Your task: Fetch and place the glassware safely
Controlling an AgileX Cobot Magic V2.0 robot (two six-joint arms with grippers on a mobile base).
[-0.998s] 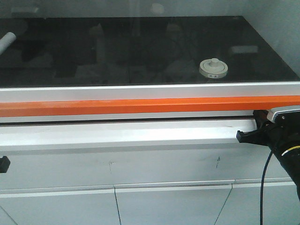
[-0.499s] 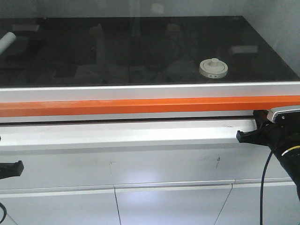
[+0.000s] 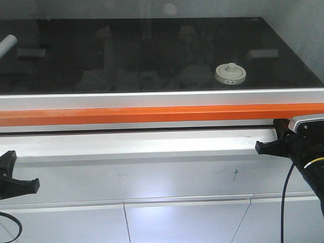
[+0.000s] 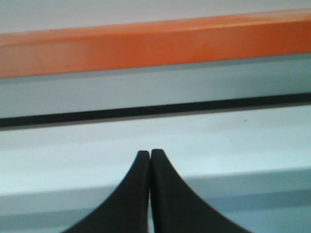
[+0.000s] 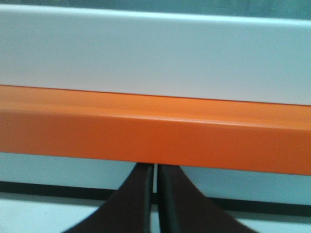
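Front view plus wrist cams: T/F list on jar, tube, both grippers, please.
1. The jar stands upright on the black surface. True.
2. The left gripper holds the jar. False: its fingers are shut on nothing, and it is low in front of the bench, far from the jar.
3. The white tube lies at the left edge of the black surface. True.
4. The jar sits left of the tube. False: it is on the right part of the surface.
5. The right gripper hovers over the black surface. False: it is below the orange strip, in front of the bench.
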